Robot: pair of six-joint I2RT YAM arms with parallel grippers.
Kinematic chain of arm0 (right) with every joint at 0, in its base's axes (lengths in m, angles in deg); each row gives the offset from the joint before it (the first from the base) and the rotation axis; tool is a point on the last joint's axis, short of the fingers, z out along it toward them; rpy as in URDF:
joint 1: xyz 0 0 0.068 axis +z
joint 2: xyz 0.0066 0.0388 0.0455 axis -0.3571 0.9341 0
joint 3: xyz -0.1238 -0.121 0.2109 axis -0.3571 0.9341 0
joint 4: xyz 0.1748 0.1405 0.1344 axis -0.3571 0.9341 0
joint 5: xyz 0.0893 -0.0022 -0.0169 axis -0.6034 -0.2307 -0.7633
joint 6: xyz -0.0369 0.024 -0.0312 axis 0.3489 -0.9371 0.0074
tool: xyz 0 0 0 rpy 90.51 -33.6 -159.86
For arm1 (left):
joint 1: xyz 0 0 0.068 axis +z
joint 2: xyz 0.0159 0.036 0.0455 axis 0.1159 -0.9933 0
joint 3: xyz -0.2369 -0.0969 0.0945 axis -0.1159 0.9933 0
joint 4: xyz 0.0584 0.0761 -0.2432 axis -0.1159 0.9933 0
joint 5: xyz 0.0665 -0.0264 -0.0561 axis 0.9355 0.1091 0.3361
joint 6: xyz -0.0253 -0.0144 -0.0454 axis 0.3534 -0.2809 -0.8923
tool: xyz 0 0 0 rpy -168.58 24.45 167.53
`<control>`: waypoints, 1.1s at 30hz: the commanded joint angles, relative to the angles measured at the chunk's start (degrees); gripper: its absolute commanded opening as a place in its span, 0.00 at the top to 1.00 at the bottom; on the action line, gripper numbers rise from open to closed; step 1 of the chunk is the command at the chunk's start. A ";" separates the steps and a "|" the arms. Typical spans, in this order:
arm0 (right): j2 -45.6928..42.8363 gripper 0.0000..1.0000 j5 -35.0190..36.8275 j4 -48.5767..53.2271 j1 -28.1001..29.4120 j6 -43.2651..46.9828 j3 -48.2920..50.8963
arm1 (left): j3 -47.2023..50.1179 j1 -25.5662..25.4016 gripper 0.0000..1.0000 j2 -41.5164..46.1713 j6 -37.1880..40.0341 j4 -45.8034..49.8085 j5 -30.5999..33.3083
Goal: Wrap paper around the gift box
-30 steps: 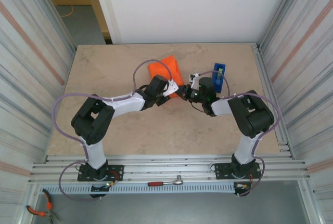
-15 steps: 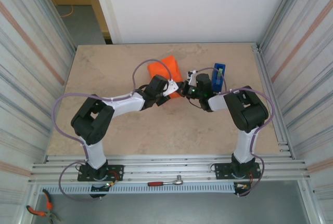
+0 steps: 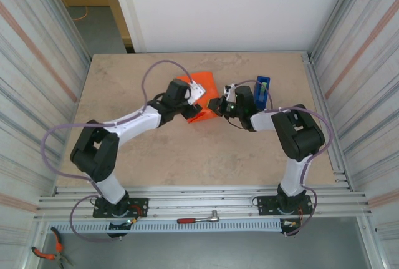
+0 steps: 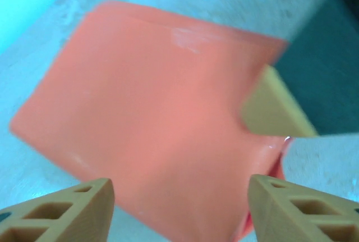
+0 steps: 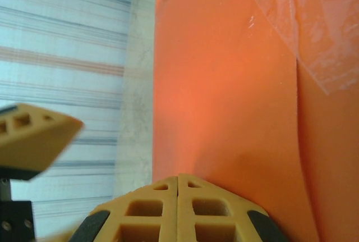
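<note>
The desk (image 3: 124, 150) was seen to carry the work toward its far middle. There the paper (image 3: 206, 82), a bright orange sheet, had been folded up into a blocky parcel. The gift box was taken to be covered inside it, no pink face being left exposed. Near the parcel, on the right, a blue tape dispenser (image 3: 263, 91) was stood upright. The left end effector (image 4: 179, 208) was held above the parcel's broad orange face with its fingers spread wide and nothing between them, and no contact with the sheet could be made out. The right end effector (image 5: 178, 183) was set at the parcel's right side with its fingers pressed together. Their tips were laid against or very close to the orange wall, and no paper was seen pinched between them. A strip of clear tape (image 5: 314, 28) was seen stuck across a seam in the sheet. The step in hand was judged to be the closing and fastening of the folds, late in the wrapping, with at least one seam taped down. Whether any end of the parcel was left open could not be told. The next move was judged to call for the parcel to be steadied from above by the left fingers while a fold was pressed flat from the side. A light touch was thought necessary, since so thin a sheet could be creased and so light a parcel pushed along the desk.
</note>
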 commanded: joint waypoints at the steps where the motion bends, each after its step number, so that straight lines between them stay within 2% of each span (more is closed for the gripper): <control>1: -5.16 0.83 -0.50 4.92 -1.18 2.25 -2.46 | -1.24 5.72 0.31 3.12 -14.64 -2.26 -5.01; 3: -6.70 0.75 -0.34 8.49 -1.95 3.27 -3.32 | -0.18 9.83 0.27 3.46 -22.03 -3.57 -7.53; 6: -7.79 0.71 -0.51 13.16 -3.02 5.03 -4.69 | -0.24 15.33 0.22 1.86 -30.78 -3.71 -12.33; 11: -8.72 0.69 -0.08 17.70 -4.12 7.12 -5.40 | -4.27 21.34 0.18 -4.32 -37.54 -2.15 -19.68; 14: -8.26 0.63 1.36 20.75 -5.03 8.87 -6.44 | -9.32 23.09 0.17 -9.84 -40.95 0.27 -23.65; 21: -5.03 0.51 1.48 21.97 -8.27 9.07 -7.67 | -19.14 23.52 0.16 -20.96 -49.89 1.44 -29.35; 30: -6.04 0.49 2.21 21.84 -9.31 8.48 -6.19 | -25.77 21.47 0.15 -30.03 -55.04 1.55 -32.49; 33: -7.92 0.48 2.99 22.68 -9.74 8.54 -4.92 | -28.26 20.40 0.19 -32.63 -56.04 1.75 -33.61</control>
